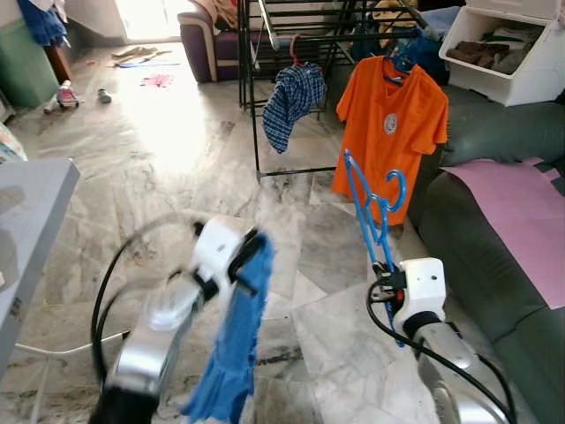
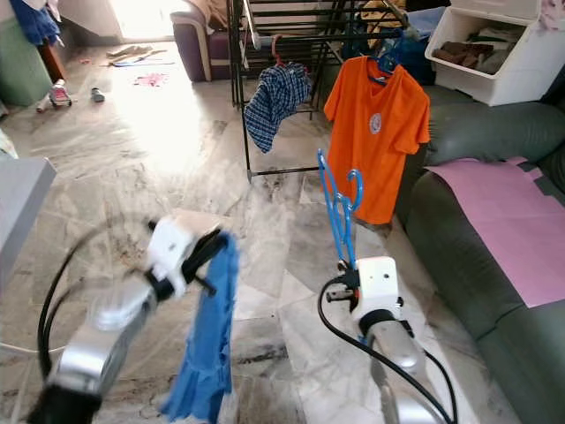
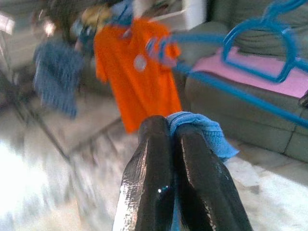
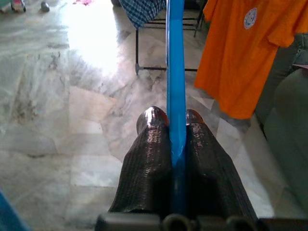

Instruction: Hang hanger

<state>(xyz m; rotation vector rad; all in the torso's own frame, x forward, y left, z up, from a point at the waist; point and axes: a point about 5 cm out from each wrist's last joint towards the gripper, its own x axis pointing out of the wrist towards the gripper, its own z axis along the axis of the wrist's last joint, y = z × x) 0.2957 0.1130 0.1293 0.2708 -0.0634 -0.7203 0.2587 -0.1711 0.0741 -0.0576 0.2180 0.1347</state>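
Observation:
My right gripper [image 4: 173,118] is shut on a blue plastic hanger [image 1: 371,208], which stands upright in front of me with its hook [image 1: 397,187] toward the orange shirt. My left gripper [image 3: 169,126] is shut on a blue cloth [image 1: 237,340] that hangs down limp from the fingers over the floor. The black drying rack [image 1: 265,88] stands farther ahead. On it hang an orange T-shirt [image 1: 388,132] on a blue hanger and a blue checked shirt [image 1: 293,99].
A dark green sofa [image 1: 494,265] with a pink sheet [image 1: 525,208] runs along the right. A white bin [image 1: 508,53] sits behind it. A grey table edge [image 1: 31,230] is at the left. Open marble floor [image 1: 168,150] lies ahead, with shoes and clothes far back.

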